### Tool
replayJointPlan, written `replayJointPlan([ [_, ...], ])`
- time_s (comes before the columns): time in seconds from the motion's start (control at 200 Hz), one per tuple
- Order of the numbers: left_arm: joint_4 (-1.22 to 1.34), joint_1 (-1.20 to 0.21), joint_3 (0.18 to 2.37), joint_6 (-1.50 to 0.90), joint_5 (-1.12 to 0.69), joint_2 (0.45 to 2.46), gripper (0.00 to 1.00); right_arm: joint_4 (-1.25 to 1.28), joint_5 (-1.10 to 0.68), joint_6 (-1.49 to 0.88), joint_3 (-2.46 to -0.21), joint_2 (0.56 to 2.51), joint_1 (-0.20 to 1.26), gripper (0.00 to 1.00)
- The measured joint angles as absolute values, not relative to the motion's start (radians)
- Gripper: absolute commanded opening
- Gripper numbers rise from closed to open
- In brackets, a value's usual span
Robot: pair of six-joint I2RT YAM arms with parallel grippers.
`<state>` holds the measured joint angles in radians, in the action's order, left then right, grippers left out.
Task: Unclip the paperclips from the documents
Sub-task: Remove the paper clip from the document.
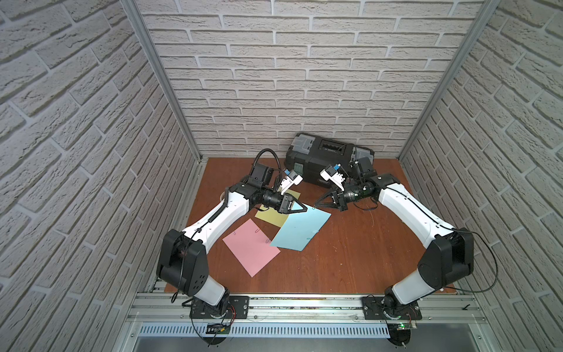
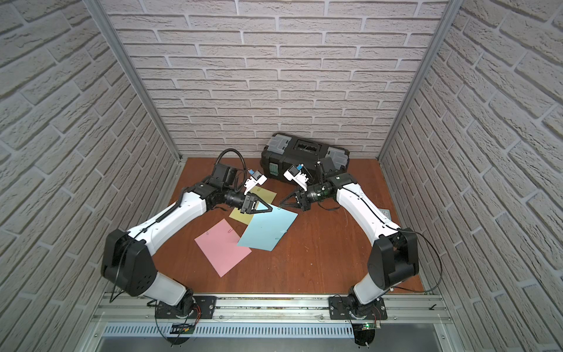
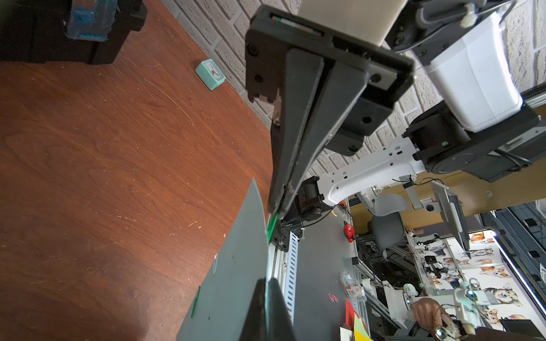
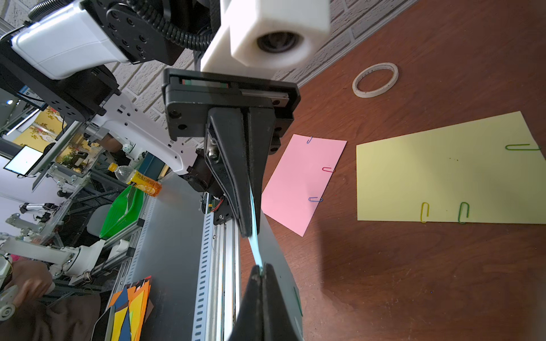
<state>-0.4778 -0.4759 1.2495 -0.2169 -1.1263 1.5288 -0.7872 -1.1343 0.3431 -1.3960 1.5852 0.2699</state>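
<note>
A cell is enclosed on three sides by grey brick-patterned walls (image 1: 289,76), and its floor is formed by a scratched reddish wooden counter (image 1: 350,250). A black toolbox (image 1: 323,155) is set against the back wall. The left arm (image 1: 213,219) and the right arm (image 1: 405,210) are bent outward at the elbows and turned inward over the counter's middle, so that the grippers are brought almost tip to tip. Three sheets are seen there: a pink sheet (image 1: 251,247) lying flat, a yellow sheet (image 1: 271,215) partly hidden, and a light blue sheet (image 1: 301,228) held up off the counter by its far edge. That raised edge is pinched by the closed left gripper (image 1: 305,208). The right gripper (image 1: 316,207) is closed on a green paperclip (image 3: 272,226) at the same edge. Further paperclips (image 4: 424,212) are seen clipped along the edges of the pink and yellow sheets.
</note>
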Motion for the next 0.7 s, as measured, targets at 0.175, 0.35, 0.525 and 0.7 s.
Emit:
replayJointPlan([
  [0.175,-0.481,-0.476,1.25,-0.212,-1.126,1.529,0.0,-0.778,-1.134,0.328,-1.396,1.585,0.265,0.03],
  [0.35,-0.488,-0.476,1.25,-0.209,-1.123,1.529,0.0,-0.748,-1.106,0.284,-1.396,1.585,0.249,0.03],
  [0.525,-0.487,-0.476,1.249,-0.211,-1.115,1.529,0.0,-0.644,-1.059,0.166,-1.366,1.573,0.202,0.03],
  [0.7,-0.409,-0.469,1.218,-0.256,-1.099,1.529,0.0,-0.55,-0.976,0.015,-1.264,1.516,0.136,0.03],
])
